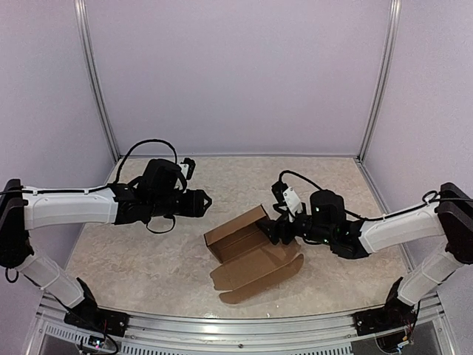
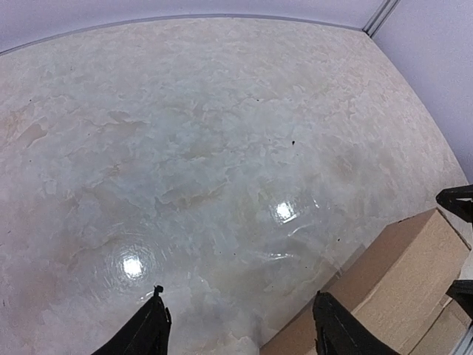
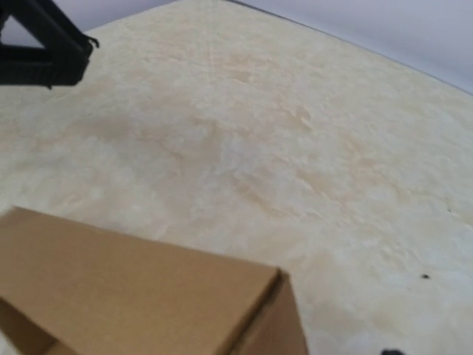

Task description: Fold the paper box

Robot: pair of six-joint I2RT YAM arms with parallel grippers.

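Plain brown cardboard box point(image 1: 255, 259), half-erected, rounded flap flat on glossy marbled beige table point(image 1: 148, 251). Left gripper point(image 2: 238, 310): spread, empty. Right gripper point(image 1: 270, 231) at box end: opening.

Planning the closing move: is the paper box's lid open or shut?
Open. The paper box has its walls up and inside showing, and the lid flap lies spread on the table toward the arms' bases.

My right gripper point(image 1: 269, 231) tips by paper box point(image 1: 247, 255) wall, not gripping. Wrist cams: box cropped at bottom edge, kinda blurry on right. Left fingers point(image 2: 151, 334) cropped too.
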